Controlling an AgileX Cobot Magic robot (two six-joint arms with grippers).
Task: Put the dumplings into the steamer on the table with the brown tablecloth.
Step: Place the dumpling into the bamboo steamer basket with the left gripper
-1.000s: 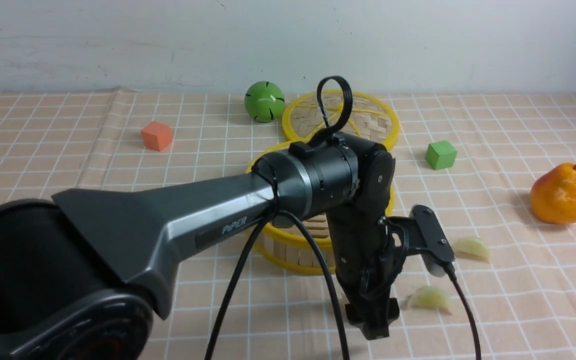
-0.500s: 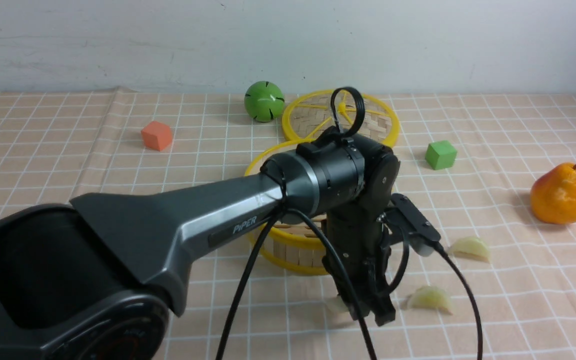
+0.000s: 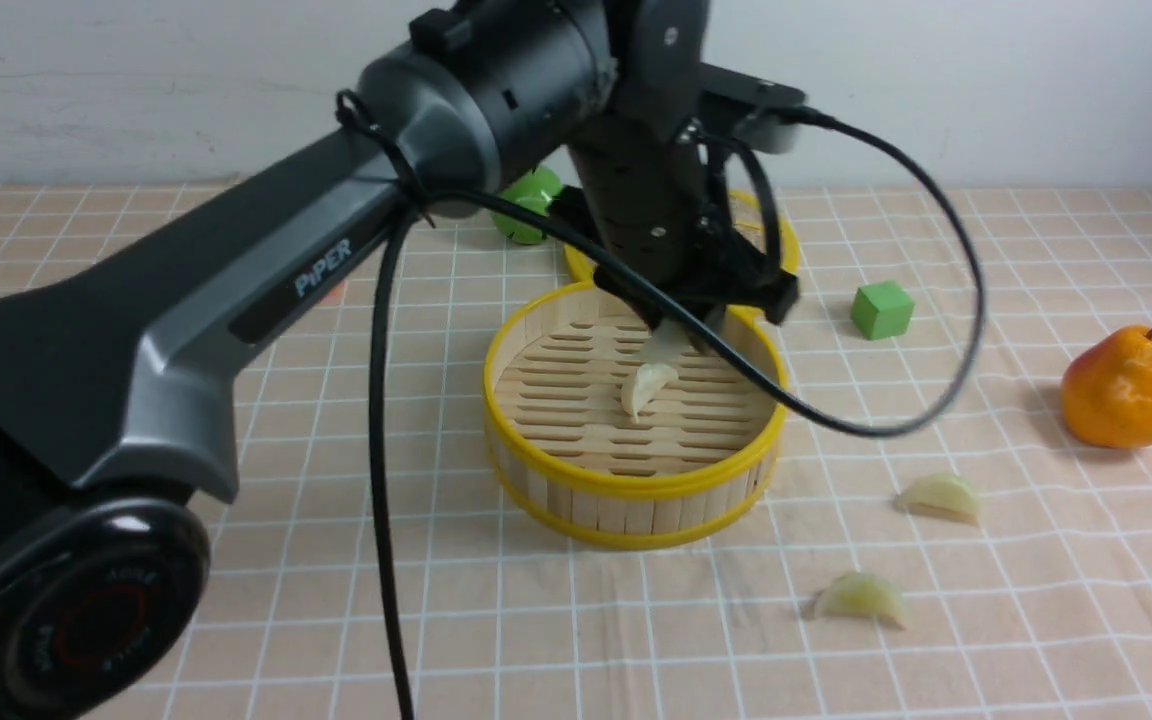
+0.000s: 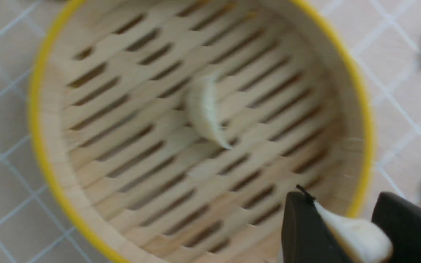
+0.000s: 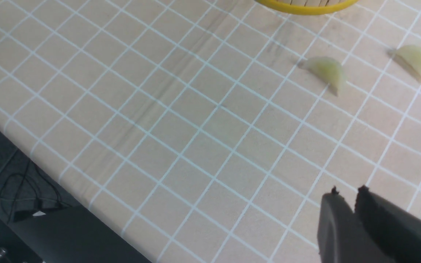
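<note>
The steamer point(image 3: 626, 485) stands mid-table on the brown tablecloth point(image 3: 1036, 620), with one dumpling point(image 3: 644, 385) lying on its slatted floor point(image 4: 141, 153). My left gripper point(image 3: 681, 335) hangs over the steamer's far right inner side, shut on a second pale dumpling point(image 4: 356, 237) that sticks out between the fingers. Two more dumplings point(image 3: 939, 495) point(image 3: 861, 598) lie on the cloth to the right front of the steamer; the right wrist view shows them too point(image 5: 325, 71) point(image 5: 413, 60). My right gripper point(image 5: 347, 191) hovers shut and empty above bare cloth.
A pear point(image 3: 1122, 385) sits at the far right and a green cube point(image 3: 881, 308) right of the steamer. The flat lid point(image 3: 784, 245) and a green ball point(image 3: 526, 205) lie behind it, partly hidden by my left arm. The table's front edge point(image 5: 49, 171) shows in the right wrist view.
My left gripper shut on a dumpling on the cloth in front of the steamer, then rose and swung back over the steamer with it. The other dumplings have not moved.
</note>
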